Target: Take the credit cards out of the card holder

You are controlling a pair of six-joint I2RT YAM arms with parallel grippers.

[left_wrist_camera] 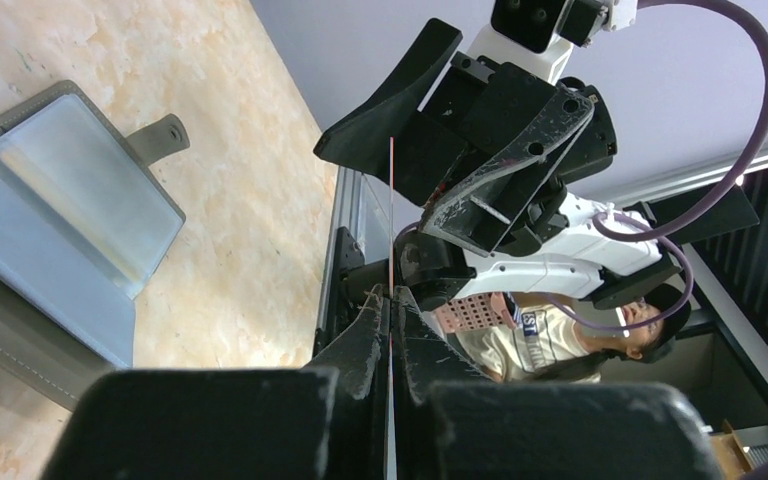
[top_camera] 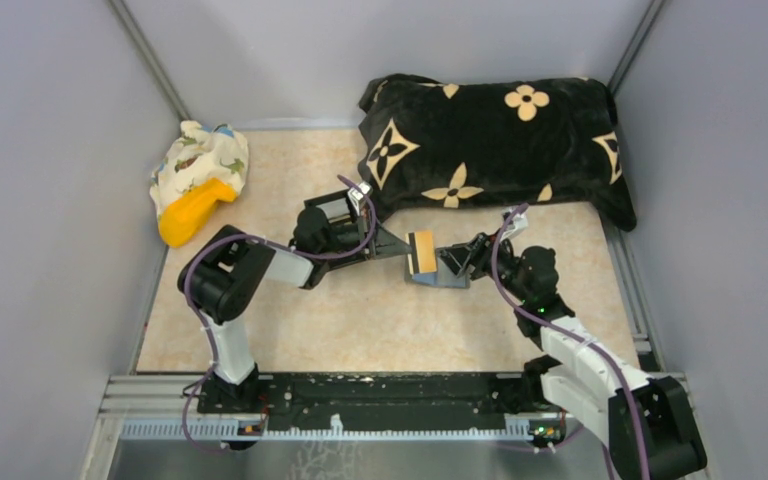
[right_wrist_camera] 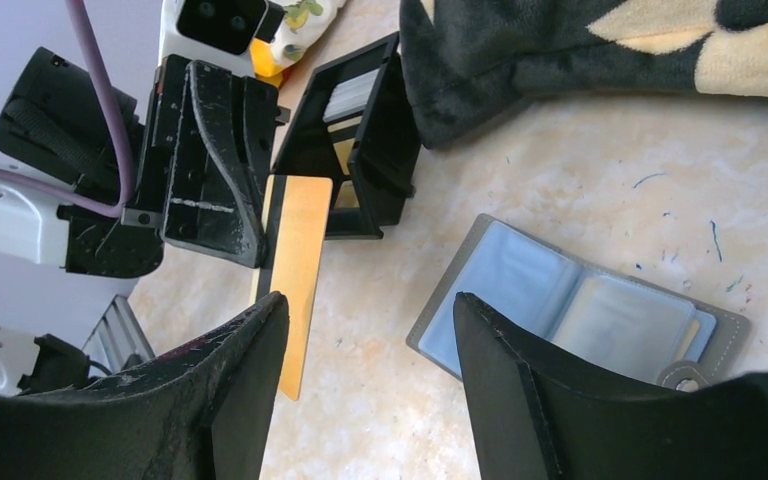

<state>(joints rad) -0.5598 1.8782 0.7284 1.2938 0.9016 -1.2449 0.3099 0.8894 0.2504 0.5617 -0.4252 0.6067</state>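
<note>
We list left end effector (left_wrist_camera: 390, 300) clenched on gold card (right_wrist_camera: 300, 250). Also right end effector (right_wrist_camera: 368, 305) released, card holder (right_wrist_camera: 520, 285) open.

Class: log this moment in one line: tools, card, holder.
left tool shut on gold card | right tool open, beside card | card holder lying open on table

The left gripper (top_camera: 400, 247) pinches a gold card (top_camera: 422, 250) by one edge above the bench (top_camera: 360, 320). The right gripper (top_camera: 455, 262) faces it from the card's far side, and the grey card holder (top_camera: 427, 279) lies just beneath the right gripper.
</note>
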